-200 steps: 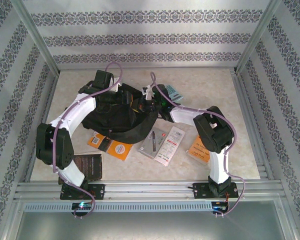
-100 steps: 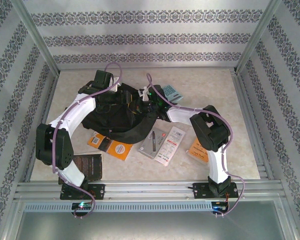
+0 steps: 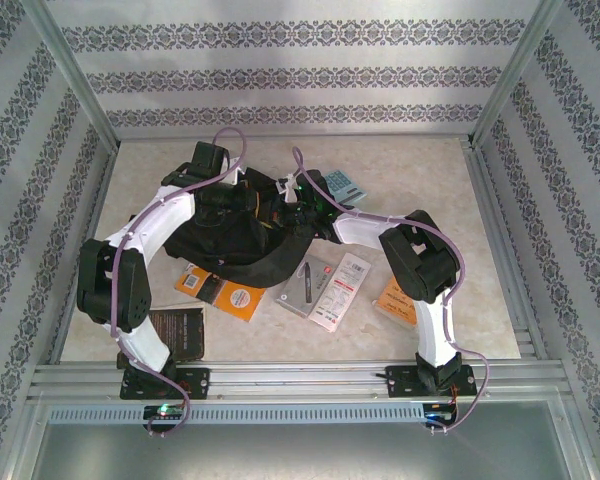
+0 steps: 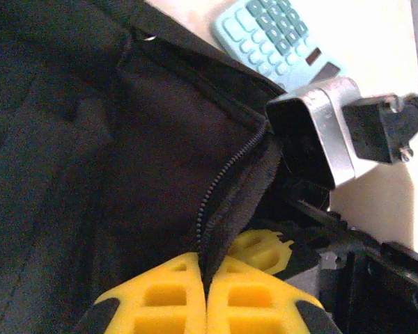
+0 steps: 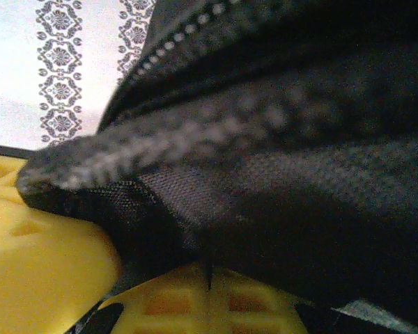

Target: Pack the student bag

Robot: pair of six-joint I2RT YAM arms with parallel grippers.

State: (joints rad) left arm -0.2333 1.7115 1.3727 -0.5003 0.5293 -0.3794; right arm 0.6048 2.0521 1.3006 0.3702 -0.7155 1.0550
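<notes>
Packing barely begun, by look of it: near edge, dark notebook (image 3: 175,333), orange book (image 3: 225,293), pen pack (image 3: 325,285) loose on table (image 3: 430,190). Mid-table, student bag (image 3: 230,235), zip parted. Arms bent inward over it; left gripper (image 4: 205,273) clamped on zipper edge (image 4: 226,174), right gripper (image 5: 209,278) pinching bag fabric. Beyond, calculator (image 3: 343,185) unpacked.

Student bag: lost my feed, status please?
Left hand shut on student bag zipper edge. Right hand shut on bag rim. Calculator, booklets lie outside.
</notes>
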